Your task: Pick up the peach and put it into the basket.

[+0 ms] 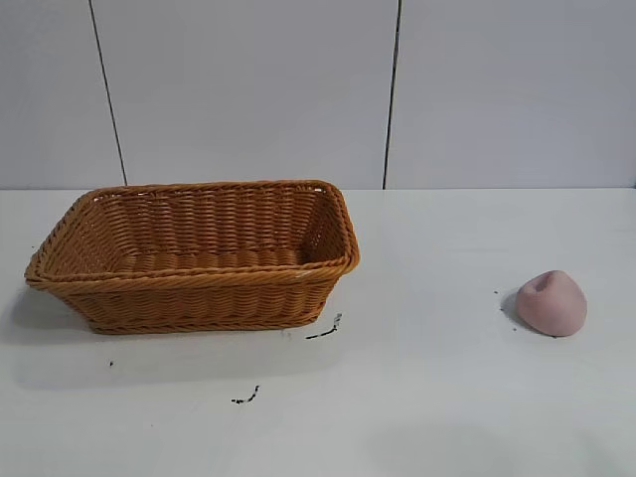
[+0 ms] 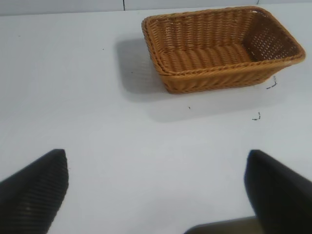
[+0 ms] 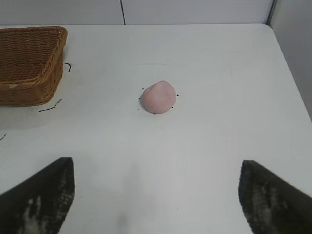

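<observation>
Your peach (image 1: 552, 303) sits alone on the white tabletop (image 1: 437, 397), out toward the right side in the exterior view, dimple turned up and toward the back wall. Nothing touches it. A few tiny dark specks dot the surface close around it.

Your basket (image 1: 199, 288) is well apart from it, over on the left half of the tabletop, resting flat with its long side facing the camera. You can see straight down into the weave, and the bottom shows only wicker. Small black marks (image 1: 326, 330) lie on the tabletop just off its near right corner, and another pair sits a little closer to the camera.

Now your right hand (image 3: 156, 195): spread wide, both dark fingers (image 3: 39, 200) showing at the edges of its wrist view with bare tabletop between them. It holds nothing. The peach lies ahead of it, roughly centred between the two fingers but clearly short of them, and the basket corner shows off to one side.

Your left hand (image 2: 156, 195) is wide apart as well, fingers framing bare white surface, gripping nothing. The basket is out in front of it, well away, with its shadow falling on the tabletop beside it.

Neither arm appears in the exterior view.
</observation>
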